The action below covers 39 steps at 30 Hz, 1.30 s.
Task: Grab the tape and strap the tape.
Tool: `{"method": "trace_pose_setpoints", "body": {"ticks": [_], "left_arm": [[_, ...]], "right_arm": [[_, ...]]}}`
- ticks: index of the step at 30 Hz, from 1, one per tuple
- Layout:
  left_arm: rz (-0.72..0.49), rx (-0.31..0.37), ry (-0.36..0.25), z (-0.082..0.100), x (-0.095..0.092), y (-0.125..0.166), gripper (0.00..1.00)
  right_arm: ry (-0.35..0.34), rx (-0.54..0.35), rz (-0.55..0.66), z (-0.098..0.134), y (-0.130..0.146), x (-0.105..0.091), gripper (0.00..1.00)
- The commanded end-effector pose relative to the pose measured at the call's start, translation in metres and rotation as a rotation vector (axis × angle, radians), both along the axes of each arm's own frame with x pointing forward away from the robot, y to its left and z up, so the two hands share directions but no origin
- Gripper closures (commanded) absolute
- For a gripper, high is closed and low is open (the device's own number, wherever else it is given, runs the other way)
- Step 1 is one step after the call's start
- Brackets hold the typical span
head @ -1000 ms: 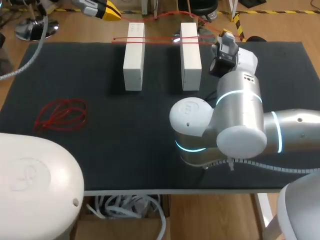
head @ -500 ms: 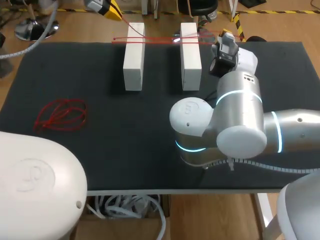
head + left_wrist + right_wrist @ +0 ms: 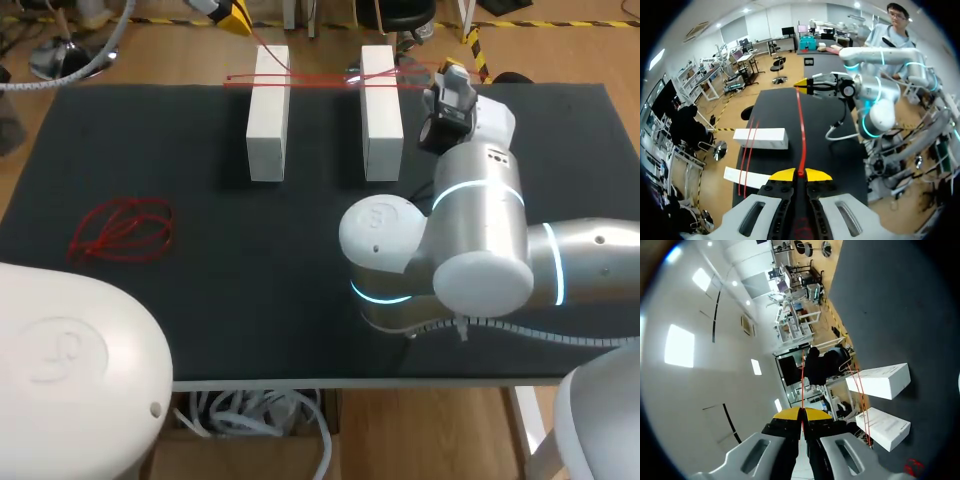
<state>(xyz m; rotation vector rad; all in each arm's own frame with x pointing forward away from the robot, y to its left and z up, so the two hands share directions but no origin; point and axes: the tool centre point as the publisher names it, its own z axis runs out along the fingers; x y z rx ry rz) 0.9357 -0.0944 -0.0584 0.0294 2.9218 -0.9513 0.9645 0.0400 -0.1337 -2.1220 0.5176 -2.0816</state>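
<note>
A red tape (image 3: pixel 310 80) runs across the far ends of two white blocks, the left block (image 3: pixel 268 112) and the right block (image 3: pixel 380 112). My left gripper (image 3: pixel 232 12) hangs beyond the table's far edge, shut on one end of the tape (image 3: pixel 800 130), which stretches ahead of it to my other gripper (image 3: pixel 807 86). My right gripper (image 3: pixel 452 72) is just right of the right block, shut on the other end of the tape (image 3: pixel 802 382). In the right wrist view both blocks (image 3: pixel 885 381) lie beside the fingers.
A loose bundle of red tape (image 3: pixel 122 230) lies on the black table (image 3: pixel 240 280) at the left. My right arm's big silver joints (image 3: pixel 470 240) stand over the table's right middle. My left arm's white base (image 3: pixel 70 370) fills the near left corner.
My left gripper has shifted to the right along the far edge, drawing its tape end with it. The right arm and the blocks have not moved.
</note>
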Motion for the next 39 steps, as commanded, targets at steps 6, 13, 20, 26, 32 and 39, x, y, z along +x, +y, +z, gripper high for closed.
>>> {"method": "trace_pose_setpoints", "body": {"ticks": [6,13,20,26,32,39], "left_arm": [[-0.022,0.078,-0.012,0.007,-0.011,-0.019,1.00],[-0.025,0.051,-0.015,0.009,-0.014,-0.027,1.00],[-0.031,0.073,-0.006,0.009,-0.016,-0.029,1.00],[-0.030,0.056,-0.001,0.009,-0.016,-0.030,1.00],[-0.030,0.056,-0.001,0.009,-0.016,-0.030,1.00],[-0.030,0.056,-0.001,0.009,-0.016,-0.030,1.00]], "right_arm": [[0.005,-0.001,0.001,0.002,-0.001,0.000,1.00],[0.005,-0.001,0.001,0.002,-0.001,0.000,1.00],[0.005,-0.001,0.001,0.002,-0.001,0.000,1.00],[0.005,-0.001,0.001,0.002,-0.001,0.000,1.00],[0.005,-0.001,0.001,0.002,-0.001,0.000,1.00],[0.005,-0.001,0.001,0.002,-0.001,0.000,1.00]]}}
